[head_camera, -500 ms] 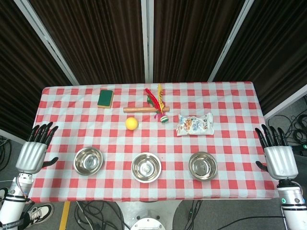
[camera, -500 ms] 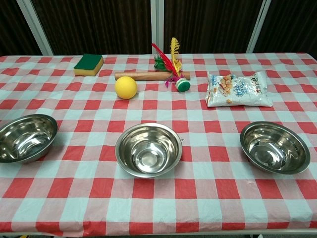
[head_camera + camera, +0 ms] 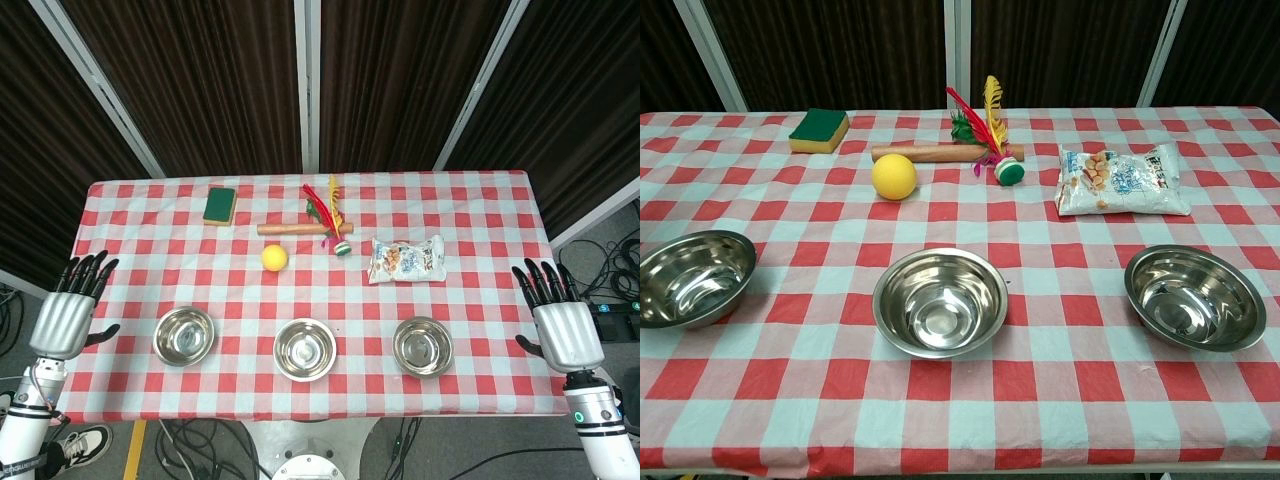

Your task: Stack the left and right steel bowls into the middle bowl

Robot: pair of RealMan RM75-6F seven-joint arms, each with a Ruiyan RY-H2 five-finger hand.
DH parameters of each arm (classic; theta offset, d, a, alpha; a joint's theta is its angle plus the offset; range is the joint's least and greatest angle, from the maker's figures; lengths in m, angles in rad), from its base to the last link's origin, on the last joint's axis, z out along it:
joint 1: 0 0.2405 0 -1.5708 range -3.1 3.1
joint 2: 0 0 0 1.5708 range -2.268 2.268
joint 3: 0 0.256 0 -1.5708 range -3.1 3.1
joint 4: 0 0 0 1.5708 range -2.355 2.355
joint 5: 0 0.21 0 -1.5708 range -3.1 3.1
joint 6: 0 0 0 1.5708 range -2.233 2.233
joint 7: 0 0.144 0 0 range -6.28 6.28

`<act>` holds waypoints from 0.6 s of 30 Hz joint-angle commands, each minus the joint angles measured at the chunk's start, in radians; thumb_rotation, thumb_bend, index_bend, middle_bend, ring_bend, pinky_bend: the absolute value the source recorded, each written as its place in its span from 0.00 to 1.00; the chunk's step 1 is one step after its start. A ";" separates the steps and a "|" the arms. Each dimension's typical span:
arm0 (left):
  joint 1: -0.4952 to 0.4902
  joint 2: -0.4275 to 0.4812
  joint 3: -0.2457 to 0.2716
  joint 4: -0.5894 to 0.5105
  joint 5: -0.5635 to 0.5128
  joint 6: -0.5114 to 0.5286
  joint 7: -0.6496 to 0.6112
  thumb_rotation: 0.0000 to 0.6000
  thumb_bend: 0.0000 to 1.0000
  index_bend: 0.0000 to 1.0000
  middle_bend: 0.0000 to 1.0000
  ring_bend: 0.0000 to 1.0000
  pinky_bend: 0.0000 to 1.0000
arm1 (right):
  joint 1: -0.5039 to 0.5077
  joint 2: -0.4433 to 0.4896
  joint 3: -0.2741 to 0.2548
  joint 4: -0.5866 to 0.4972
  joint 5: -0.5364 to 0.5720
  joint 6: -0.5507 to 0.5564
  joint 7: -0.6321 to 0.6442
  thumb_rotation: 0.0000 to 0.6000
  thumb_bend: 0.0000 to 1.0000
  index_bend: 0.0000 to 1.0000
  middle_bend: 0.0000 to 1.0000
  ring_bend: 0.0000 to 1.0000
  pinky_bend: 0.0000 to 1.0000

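Note:
Three steel bowls stand in a row near the table's front edge: the left bowl [image 3: 184,335] [image 3: 690,278], the middle bowl [image 3: 304,349] [image 3: 940,300] and the right bowl [image 3: 422,345] [image 3: 1194,296]. All are empty and upright. My left hand [image 3: 68,315] hovers over the table's left edge, fingers spread, holding nothing. My right hand [image 3: 561,322] is at the table's right edge, fingers spread, holding nothing. Neither hand shows in the chest view.
Behind the bowls lie a yellow ball [image 3: 274,258] [image 3: 894,176], a snack bag [image 3: 406,259] [image 3: 1121,180], a wooden rolling pin [image 3: 290,228], a feathered shuttlecock [image 3: 331,215] and a green sponge [image 3: 219,205] [image 3: 819,129] on the red checked tablecloth [image 3: 480,215].
My right hand has moved left toward the table's right edge. My left hand has shifted slightly. The bowls have not moved.

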 commanded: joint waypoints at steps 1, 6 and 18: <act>0.001 0.001 0.005 0.001 0.002 -0.002 0.000 1.00 0.00 0.06 0.00 0.01 0.09 | 0.004 0.006 0.002 -0.010 -0.015 0.006 -0.002 1.00 0.00 0.00 0.00 0.00 0.00; 0.007 -0.015 0.015 0.019 0.002 -0.003 -0.007 1.00 0.00 0.06 0.00 0.01 0.09 | 0.010 0.020 -0.006 -0.022 -0.016 -0.015 -0.013 1.00 0.00 0.00 0.00 0.00 0.00; 0.019 -0.006 0.011 -0.015 0.023 0.042 0.011 1.00 0.00 0.06 0.00 0.01 0.09 | 0.017 -0.009 -0.080 -0.052 -0.141 -0.045 -0.063 1.00 0.00 0.00 0.08 0.00 0.00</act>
